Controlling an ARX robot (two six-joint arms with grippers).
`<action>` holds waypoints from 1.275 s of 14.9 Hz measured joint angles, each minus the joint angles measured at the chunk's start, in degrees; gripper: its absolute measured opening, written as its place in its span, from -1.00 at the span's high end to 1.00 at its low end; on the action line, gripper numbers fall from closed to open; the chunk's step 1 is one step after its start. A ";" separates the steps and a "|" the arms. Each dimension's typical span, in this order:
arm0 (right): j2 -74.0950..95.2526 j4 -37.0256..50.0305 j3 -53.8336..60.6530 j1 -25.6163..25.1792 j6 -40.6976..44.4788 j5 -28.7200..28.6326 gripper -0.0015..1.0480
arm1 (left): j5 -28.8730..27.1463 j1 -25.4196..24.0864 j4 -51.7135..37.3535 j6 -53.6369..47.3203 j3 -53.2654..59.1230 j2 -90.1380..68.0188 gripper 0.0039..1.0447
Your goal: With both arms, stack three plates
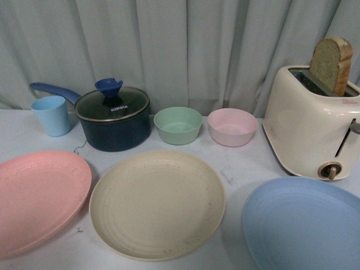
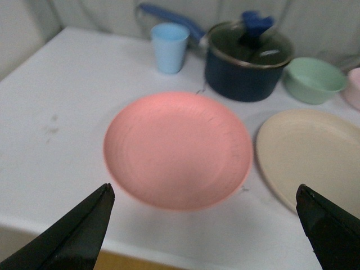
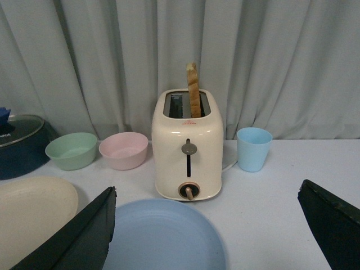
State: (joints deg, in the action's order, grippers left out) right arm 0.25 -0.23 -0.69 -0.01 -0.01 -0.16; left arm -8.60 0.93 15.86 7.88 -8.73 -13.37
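Three plates lie apart on the white table (image 1: 236, 169): the pink plate (image 1: 36, 197) at the left, the cream-beige plate (image 1: 157, 202) in the middle, the light blue plate (image 1: 306, 225) at the right. Neither arm shows in the front view. My left gripper (image 2: 205, 194) is open and empty, held above the table's near edge just short of the pink plate (image 2: 177, 149); the cream plate (image 2: 312, 154) lies beside it. My right gripper (image 3: 205, 194) is open and empty, over the near part of the blue plate (image 3: 163, 236).
Along the back stand a blue cup (image 1: 52, 115), a dark lidded pot (image 1: 114, 118), a green bowl (image 1: 178, 125), a pink bowl (image 1: 232, 126) and a cream toaster (image 1: 309, 126) with a bread slice. A second blue cup (image 3: 253, 148) stands right of the toaster.
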 joint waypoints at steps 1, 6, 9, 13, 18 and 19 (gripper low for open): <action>0.00 0.04 0.00 0.00 -0.07 0.02 -0.87 | 0.17 -2.45 -1.14 1.64 -2.05 -4.92 -0.88; 0.00 -0.02 0.00 0.00 -0.07 0.13 -0.87 | 5.20 -8.39 -9.53 2.21 -5.90 -14.60 -0.88; 0.00 0.02 0.00 0.00 -0.07 0.13 -0.87 | 11.28 -12.61 -16.98 0.83 -8.87 -23.47 -0.88; 0.00 0.02 0.00 0.00 -0.07 0.13 -0.87 | 18.97 -20.50 -29.75 -4.74 -16.94 -46.25 -0.88; 0.00 0.02 0.00 0.00 -0.07 0.15 -0.87 | 19.47 -27.39 -41.20 -19.65 -33.27 -97.61 -0.88; 0.00 0.02 0.00 0.00 -0.07 0.15 -0.87 | 19.08 -27.39 -42.23 -18.95 -33.35 -98.14 -0.88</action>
State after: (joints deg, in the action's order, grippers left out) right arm 0.25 -0.21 -0.69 -0.01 -0.08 -0.01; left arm 10.48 -26.46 -26.37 -11.07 -42.09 -111.50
